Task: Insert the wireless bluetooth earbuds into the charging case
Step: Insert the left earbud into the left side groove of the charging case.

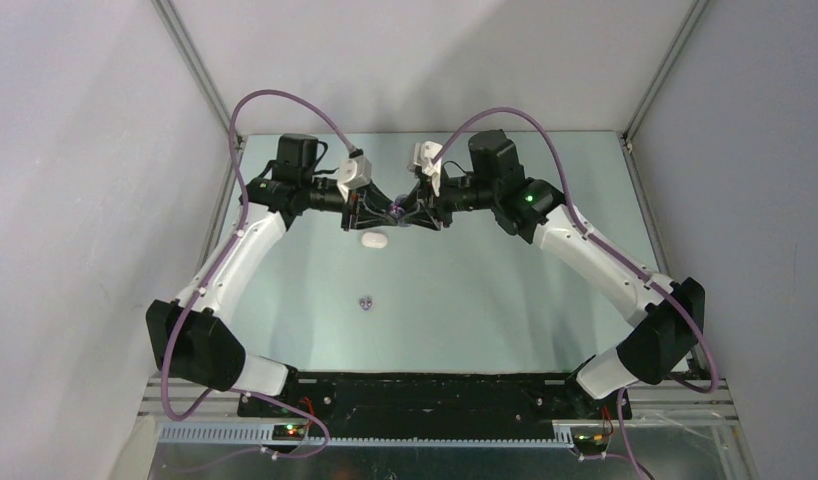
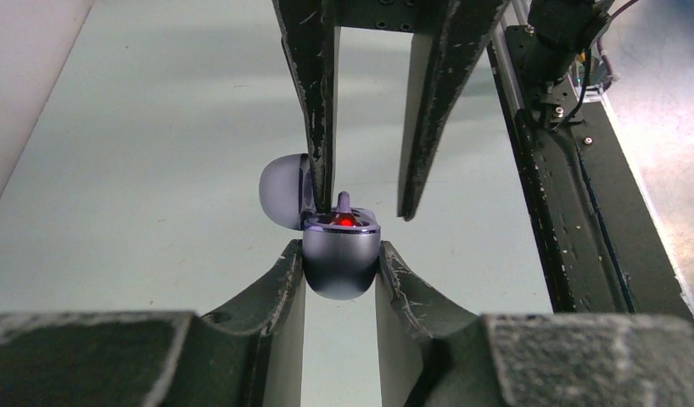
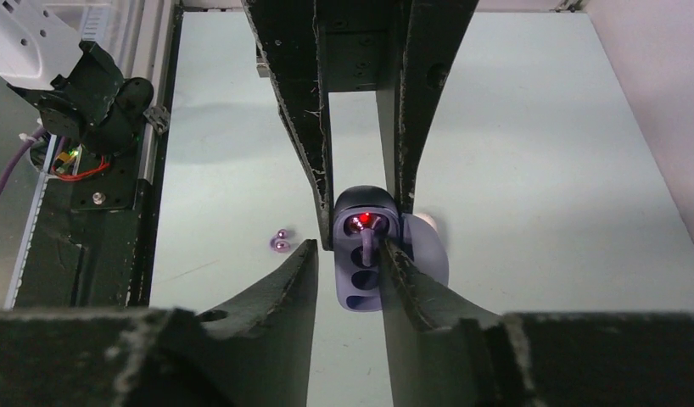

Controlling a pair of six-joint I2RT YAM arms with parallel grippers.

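My left gripper (image 2: 339, 254) is shut on the purple charging case (image 2: 340, 270), held above the table with its lid (image 2: 282, 191) swung open. A purple earbud (image 2: 344, 203) stands stem-up in the case beside a red light. My right gripper (image 3: 348, 250) faces the left one with its fingers apart on either side of that earbud (image 3: 368, 242), not pinching it. In the top view both grippers (image 1: 380, 210) (image 1: 417, 212) meet over the far middle of the table. A second purple earbud (image 1: 365, 301) lies loose on the table.
A white charging case (image 1: 373, 239) lies on the table just below the grippers, partly hidden behind the purple one (image 3: 429, 224). The loose earbud (image 3: 280, 241) lies nearer the arm bases (image 1: 435, 395). White walls close in the table.
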